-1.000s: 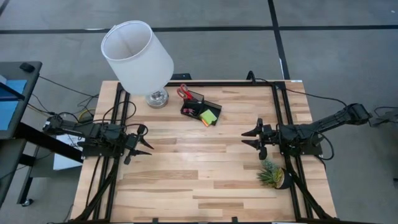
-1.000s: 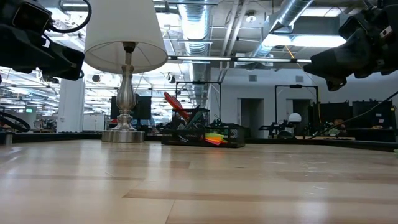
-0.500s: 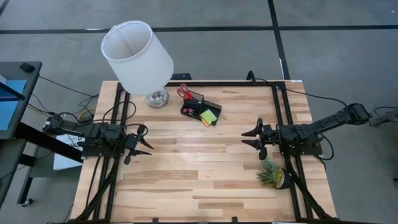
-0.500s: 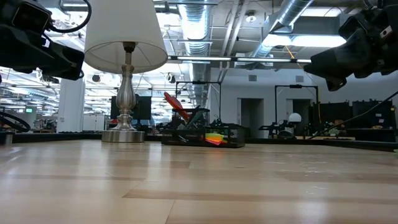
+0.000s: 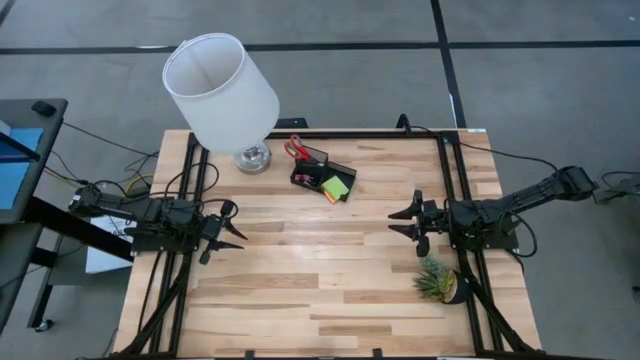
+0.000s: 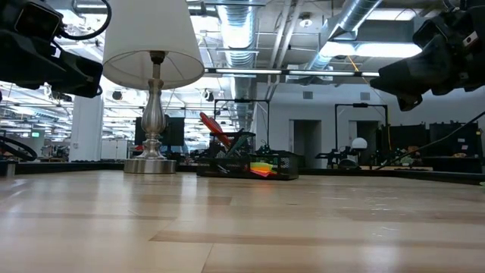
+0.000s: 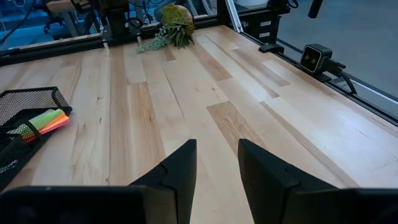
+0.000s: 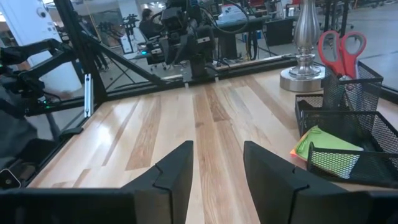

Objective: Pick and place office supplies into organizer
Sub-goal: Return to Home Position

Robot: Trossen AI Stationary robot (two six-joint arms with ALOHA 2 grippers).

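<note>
- Organizer sits near the table's far edge, at about 12 o'clock from the table's middle in the high view.
- Scissors stand handles-up in its cup section. The pad lies in its low tray.
- Pens and clips are too small to pick out inside it.
- No loose supplies show on the table, so the sorting looks finished. Only parking the arms seems left.
- Left gripper hangs at 9 o'clock, its fingers only partly open and empty.
- Right gripper hangs at 3 o'clock, likewise partly open and empty.
- Both grippers are well apart from the organizer.
- Lamp stands at 11 o'clock and the plant at 4 o'clock. Neither belongs to the job.
</note>
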